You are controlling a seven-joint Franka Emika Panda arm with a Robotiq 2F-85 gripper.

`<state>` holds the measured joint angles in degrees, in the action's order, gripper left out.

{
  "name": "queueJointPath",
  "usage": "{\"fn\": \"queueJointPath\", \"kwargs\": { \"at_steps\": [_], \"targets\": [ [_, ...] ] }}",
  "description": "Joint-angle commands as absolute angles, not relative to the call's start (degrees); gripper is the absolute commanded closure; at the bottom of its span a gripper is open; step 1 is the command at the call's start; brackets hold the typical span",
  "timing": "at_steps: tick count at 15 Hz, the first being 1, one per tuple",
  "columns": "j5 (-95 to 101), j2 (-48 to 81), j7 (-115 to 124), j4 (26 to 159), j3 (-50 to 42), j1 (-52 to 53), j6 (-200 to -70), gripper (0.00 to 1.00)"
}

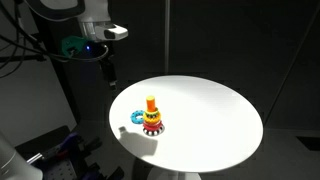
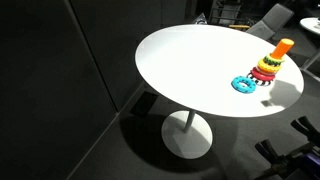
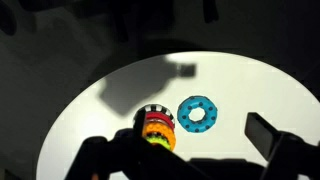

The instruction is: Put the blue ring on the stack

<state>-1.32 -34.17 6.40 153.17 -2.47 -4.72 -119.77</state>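
Observation:
The blue ring (image 1: 133,116) lies flat on the round white table (image 1: 215,110), right beside the stack (image 1: 152,118). The stack has an orange-yellow peg with red, yellow and green rings on a black-and-white striped base. Both also show in an exterior view, the ring (image 2: 243,84) and the stack (image 2: 270,65), near the table's edge. In the wrist view the ring (image 3: 197,113) lies to the right of the stack (image 3: 158,127). My gripper (image 1: 107,68) hangs high above the table, well above the ring. Its fingers (image 3: 185,148) are apart and empty.
The white table (image 2: 190,60) stands on a single pedestal foot (image 2: 187,135) in a dark room. Dark equipment and cables (image 1: 55,150) sit below the arm. Chairs (image 2: 270,20) stand behind the table.

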Motion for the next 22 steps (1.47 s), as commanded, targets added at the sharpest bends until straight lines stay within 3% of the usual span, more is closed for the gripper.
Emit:
{"fn": "queueJointPath", "kwargs": {
  "at_steps": [1,10,22],
  "targets": [
    [-1.4,-34.2,6.3,153.1,-2.3,-4.9,-119.6,0.00],
    [-1.7,-30.2,7.5,150.9,-1.8,-4.9,-120.8,0.00],
    [0.3,-10.8,17.3,144.7,0.7,-5.5,-134.4,0.00]
  ]
}}
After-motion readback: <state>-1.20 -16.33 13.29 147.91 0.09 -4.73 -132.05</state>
